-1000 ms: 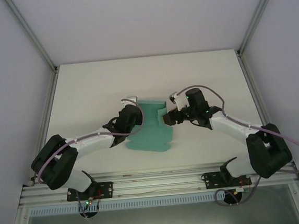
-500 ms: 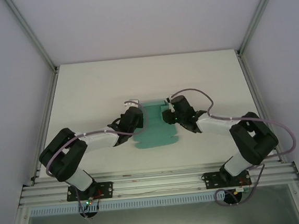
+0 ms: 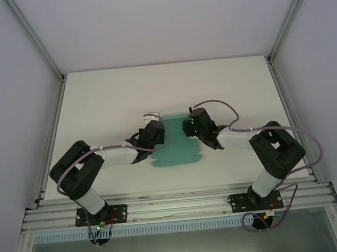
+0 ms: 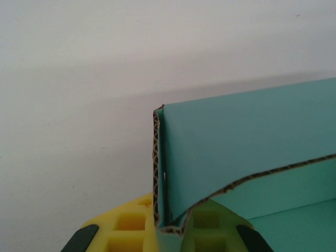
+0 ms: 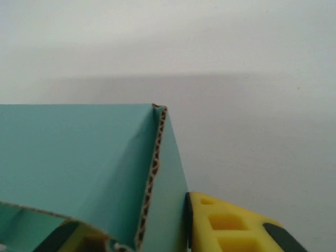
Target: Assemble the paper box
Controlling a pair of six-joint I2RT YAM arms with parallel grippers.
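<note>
Paper box (image 3: 179, 151) teal-green, cut edges brown corrugated; finger pads (image 4: 123, 230) yellow, black-trimmed; table (image 3: 107, 102) white

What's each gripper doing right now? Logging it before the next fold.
The left gripper is closed on a raised flap of the paper box.
The right gripper is still closing on the paper box, on another raised flap.
</note>
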